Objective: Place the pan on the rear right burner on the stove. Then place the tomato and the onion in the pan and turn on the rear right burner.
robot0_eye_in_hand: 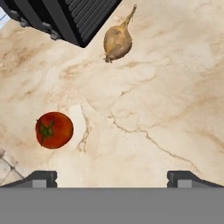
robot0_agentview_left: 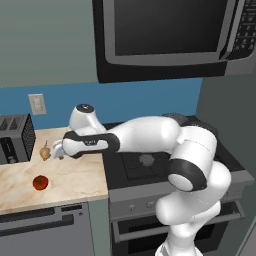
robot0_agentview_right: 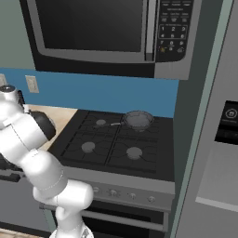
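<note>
Beige veined marble-look worktop (robot0_eye_in_hand: 166, 87), smooth and matt; round red tomato (robot0_eye_in_hand: 54, 130) glossy; tan onion (robot0_eye_in_hand: 117, 41) papery, dull.

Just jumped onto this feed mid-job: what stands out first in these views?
The white arm stretches left over the marbled beige counter, its open gripper above bare stone. On that counter lie a glossy red tomato and a pale tan onion beside a dark slotted toaster. The small dark grey pan already sits on the rear right burner of the black stove.
</note>
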Controlling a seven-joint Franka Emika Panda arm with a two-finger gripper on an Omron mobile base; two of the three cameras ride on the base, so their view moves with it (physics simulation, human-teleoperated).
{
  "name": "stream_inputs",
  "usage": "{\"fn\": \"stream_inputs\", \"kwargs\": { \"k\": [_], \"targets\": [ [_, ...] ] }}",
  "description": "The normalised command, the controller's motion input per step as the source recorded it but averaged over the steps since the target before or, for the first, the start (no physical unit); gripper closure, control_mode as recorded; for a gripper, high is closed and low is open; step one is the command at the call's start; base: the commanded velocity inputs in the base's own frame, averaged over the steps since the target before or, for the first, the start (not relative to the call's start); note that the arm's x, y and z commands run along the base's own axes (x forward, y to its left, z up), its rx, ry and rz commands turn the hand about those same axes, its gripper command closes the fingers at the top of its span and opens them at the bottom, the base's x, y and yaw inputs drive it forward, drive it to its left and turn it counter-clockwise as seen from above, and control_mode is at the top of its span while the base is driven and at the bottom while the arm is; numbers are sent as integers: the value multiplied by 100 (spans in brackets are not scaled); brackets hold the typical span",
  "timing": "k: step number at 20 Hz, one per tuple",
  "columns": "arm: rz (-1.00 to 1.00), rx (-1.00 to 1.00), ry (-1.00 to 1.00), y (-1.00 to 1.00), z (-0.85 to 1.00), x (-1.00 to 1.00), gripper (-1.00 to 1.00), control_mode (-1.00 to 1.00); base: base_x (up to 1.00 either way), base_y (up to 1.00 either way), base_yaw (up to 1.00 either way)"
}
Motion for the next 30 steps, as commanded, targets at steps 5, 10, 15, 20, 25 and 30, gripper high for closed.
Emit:
{"fn": "stream_inputs", "kwargs": {
  "k": [5,10,15,20,25,30],
  "targets": [
    [4,0,-6,18,0,19,-100,-100,0,0,0],
    [1,0,-12,16,-4,5,-100,-100,0,0,0],
    [0,0,-8,10,-8,6,-100,-100,0,0,0],
    [0,0,0,8,-9,19,-100,-100,0,0,0],
    [0,0,0,10,-4,22,-100,-100,0,0,0],
    [0,0,0,15,-2,19,-100,-100,0,0,0]
  ]
}}
